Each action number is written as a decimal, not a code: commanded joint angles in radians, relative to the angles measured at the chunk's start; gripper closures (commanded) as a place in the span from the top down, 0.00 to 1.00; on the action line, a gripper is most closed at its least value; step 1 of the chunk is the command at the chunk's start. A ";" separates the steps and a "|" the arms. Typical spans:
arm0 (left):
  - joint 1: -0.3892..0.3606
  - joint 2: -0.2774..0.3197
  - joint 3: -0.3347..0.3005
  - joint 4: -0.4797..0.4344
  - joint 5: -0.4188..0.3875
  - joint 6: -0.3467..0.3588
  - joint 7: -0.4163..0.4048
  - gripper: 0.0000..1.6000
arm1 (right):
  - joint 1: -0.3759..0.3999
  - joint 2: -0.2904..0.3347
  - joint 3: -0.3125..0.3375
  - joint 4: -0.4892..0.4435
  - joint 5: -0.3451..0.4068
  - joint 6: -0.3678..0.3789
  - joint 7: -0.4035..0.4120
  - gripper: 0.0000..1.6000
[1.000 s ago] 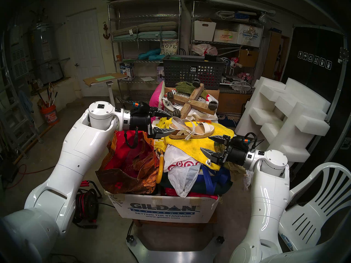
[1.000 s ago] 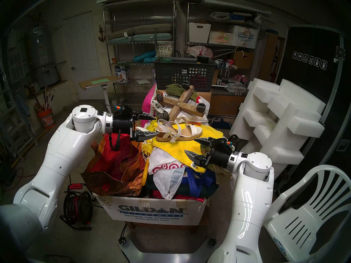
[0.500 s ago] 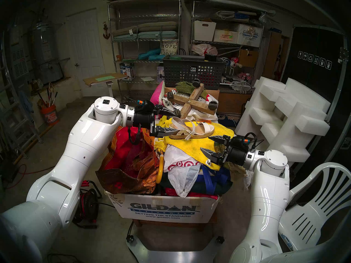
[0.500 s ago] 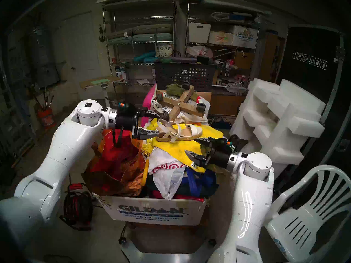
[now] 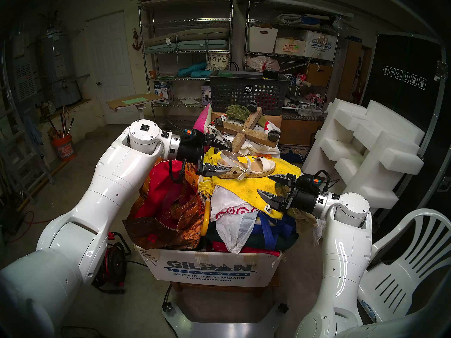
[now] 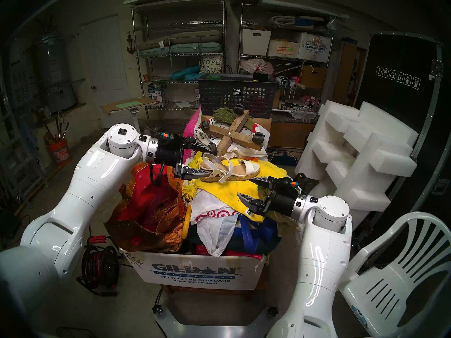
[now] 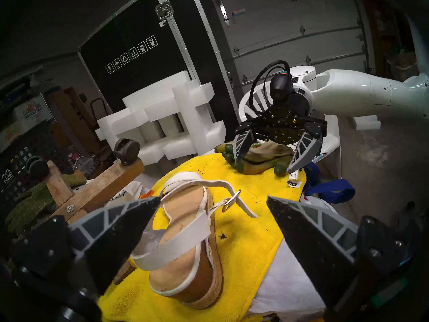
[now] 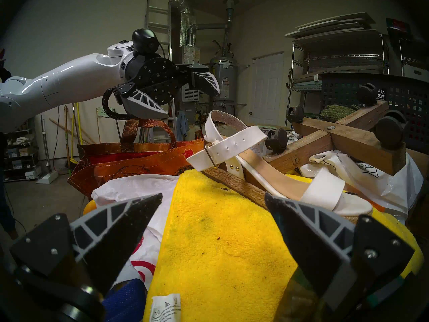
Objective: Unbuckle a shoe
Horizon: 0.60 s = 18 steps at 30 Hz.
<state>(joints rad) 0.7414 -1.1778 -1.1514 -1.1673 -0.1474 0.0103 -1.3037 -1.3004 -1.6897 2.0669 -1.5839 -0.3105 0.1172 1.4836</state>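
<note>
The shoe point(image 5: 246, 168), a cream-white strappy sandal with a jute sole, lies on a yellow towel point(image 5: 244, 188) on top of a heap, toe pointing right. Its ankle strap runs through the small metal buckle point(image 7: 232, 200), also seen in the right wrist view as the buckle point(image 8: 209, 152). My left gripper point(image 5: 232, 158) is open at the heel end, one finger behind the heel strap and one in front of the sole. My right gripper point(image 5: 263, 184) is open over the towel, just short of the toe and apart from it.
A wooden cross with caster wheels point(image 5: 246, 132) lies just behind the shoe, and a dark mesh basket point(image 5: 246, 91) stands farther back. Green-fingered gloves point(image 7: 255, 161) lie under my right gripper. A red-orange bag point(image 5: 168, 208) fills the box's left side. A white chair point(image 5: 402, 269) and foam blocks point(image 5: 366, 147) stand to the right.
My left arm has moved forward and to the right, so its open fingers now reach the shoe's heel. The right arm and the shoe have not moved.
</note>
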 commanded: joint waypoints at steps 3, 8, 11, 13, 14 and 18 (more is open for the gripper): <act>-0.070 -0.028 0.005 0.010 0.011 -0.022 -0.004 1.00 | 0.010 -0.002 0.001 -0.012 0.009 0.000 0.000 1.00; -0.077 -0.032 0.020 0.025 0.035 -0.054 -0.006 1.00 | 0.010 -0.002 0.001 -0.012 0.009 0.000 0.000 1.00; -0.083 -0.035 0.024 0.034 0.042 -0.065 -0.009 1.00 | 0.010 -0.002 0.001 -0.012 0.009 0.000 0.000 1.00; -0.095 -0.037 0.030 0.047 0.048 -0.074 -0.021 1.00 | 0.010 -0.002 0.001 -0.012 0.009 0.000 0.000 1.00; -0.101 -0.037 0.034 0.054 0.054 -0.083 -0.025 1.00 | 0.010 -0.002 0.001 -0.012 0.009 0.000 0.000 1.00; -0.108 -0.041 0.036 0.072 0.067 -0.104 -0.028 1.00 | 0.010 -0.002 0.002 -0.012 0.009 0.000 0.000 1.00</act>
<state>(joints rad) 0.6825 -1.2081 -1.1135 -1.1101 -0.0849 -0.0578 -1.3248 -1.3004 -1.6899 2.0671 -1.5838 -0.3108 0.1172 1.4837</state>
